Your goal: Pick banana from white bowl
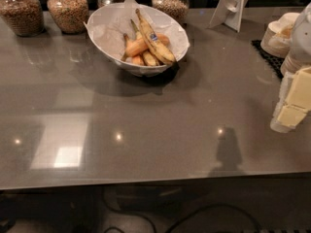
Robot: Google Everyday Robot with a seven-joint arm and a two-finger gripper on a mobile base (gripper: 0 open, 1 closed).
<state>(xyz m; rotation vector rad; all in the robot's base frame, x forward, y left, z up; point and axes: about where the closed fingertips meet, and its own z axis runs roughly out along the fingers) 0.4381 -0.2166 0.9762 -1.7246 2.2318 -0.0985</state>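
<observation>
The white bowl [108,19] stands at the back middle of the grey counter and is lined with crumpled white paper. The banana [148,29], long, yellow with brown speckles and a small blue sticker, lies across the top of the fruit in the bowl with its dark stem pointing to the back. Shorter orange-tinted bananas [138,46] lie under and beside it. My gripper [294,103], white with pale yellow parts, hangs at the right edge of the view, high over the counter and well to the right of the bowl. It holds nothing that I can see.
Several glass jars of grain [68,8] line the back edge. A white stand [232,6] is at the back right. Stacked beige paper bowls [278,35] sit on a black mat [267,57] at the far right. The counter's front edge [146,182] runs along the bottom.
</observation>
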